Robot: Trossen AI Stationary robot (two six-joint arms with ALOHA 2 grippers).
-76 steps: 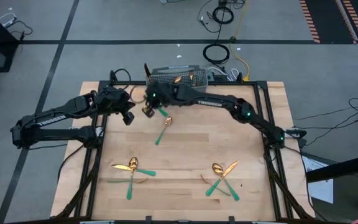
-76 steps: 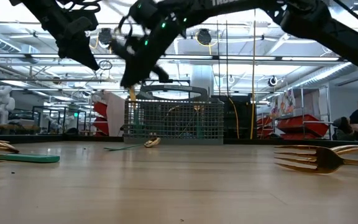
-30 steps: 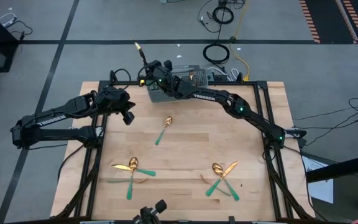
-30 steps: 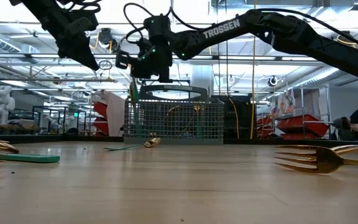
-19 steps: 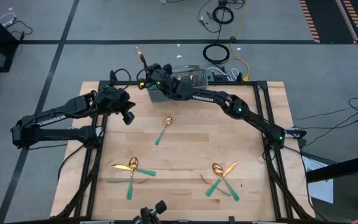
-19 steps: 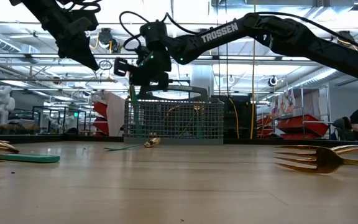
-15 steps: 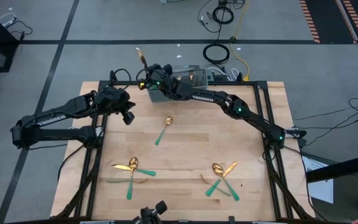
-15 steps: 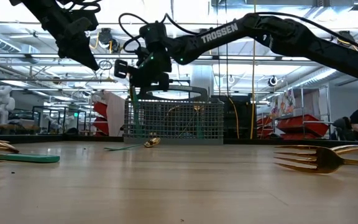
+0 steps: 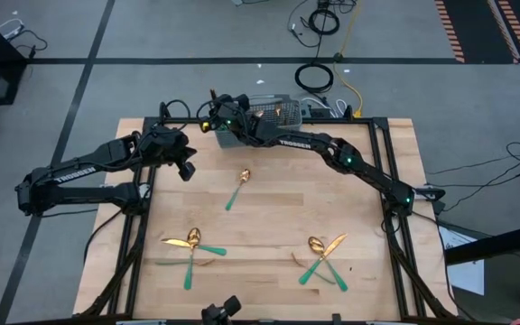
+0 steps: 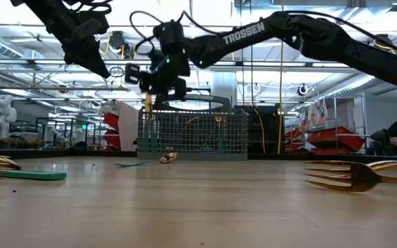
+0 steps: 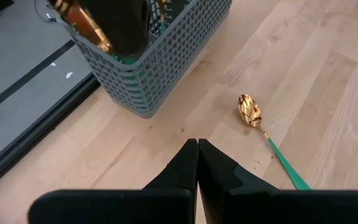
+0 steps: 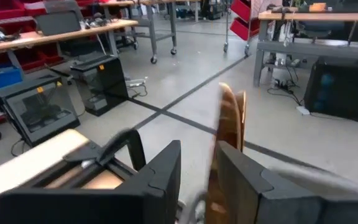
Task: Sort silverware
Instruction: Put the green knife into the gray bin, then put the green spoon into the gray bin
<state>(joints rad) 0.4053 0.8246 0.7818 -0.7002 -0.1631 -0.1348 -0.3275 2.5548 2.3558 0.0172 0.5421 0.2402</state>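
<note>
High view: I see my right gripper (image 9: 217, 110) over the caddy's (image 9: 269, 116) left end, gold utensil (image 9: 213, 96) poking above it. Low view adds its gold part hanging beside that end. Right wrist: fingers part, letting go of the utensil's gold head. Left wrist: left gripper (image 11: 197, 149) pinched closed, empty, spoon (image 11: 263, 134) lying near the caddy.

Both arms are matte black, jointed tubular links with white TROSSEN lettering, exposed black cable loops near the wrists, small green indicator lights, and angular black end effector fingers (image 11: 191, 163).
</note>
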